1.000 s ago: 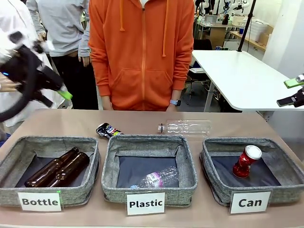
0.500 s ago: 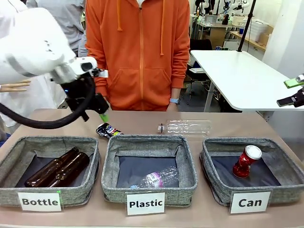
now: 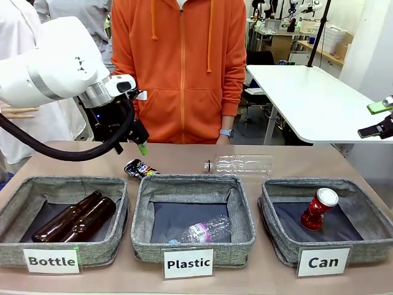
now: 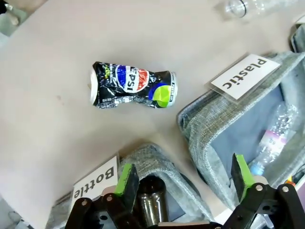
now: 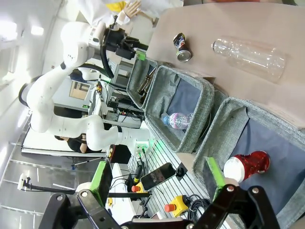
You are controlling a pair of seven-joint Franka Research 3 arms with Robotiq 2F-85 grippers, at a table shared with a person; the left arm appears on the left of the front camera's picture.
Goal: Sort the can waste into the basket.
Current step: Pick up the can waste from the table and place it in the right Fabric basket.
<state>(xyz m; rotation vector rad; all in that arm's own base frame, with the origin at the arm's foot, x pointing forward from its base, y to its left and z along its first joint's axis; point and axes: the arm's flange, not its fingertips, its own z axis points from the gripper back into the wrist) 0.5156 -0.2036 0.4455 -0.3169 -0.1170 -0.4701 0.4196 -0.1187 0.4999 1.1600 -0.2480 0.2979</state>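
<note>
Brown tabletop [image 3: 307, 165] first: nearest me sit three baskets. I count two brown bottles [image 3: 73, 218] in the Bottle basket [image 3: 92, 252], one plastic bottle [image 3: 202, 230] in the Plastic basket [image 3: 141, 239], and one red can [image 3: 318, 209] leaning in the Can basket [image 3: 282, 246]. Behind them lie one crushed can [image 3: 140, 168], just past the Bottle and Plastic baskets, and one clear bottle [image 3: 239, 165]. My left gripper [image 3: 131, 147] hovers above the crushed can, jaws wide and empty. My right gripper [image 3: 379, 118] hangs far right, spread and holding nothing. Several people stand across.
</note>
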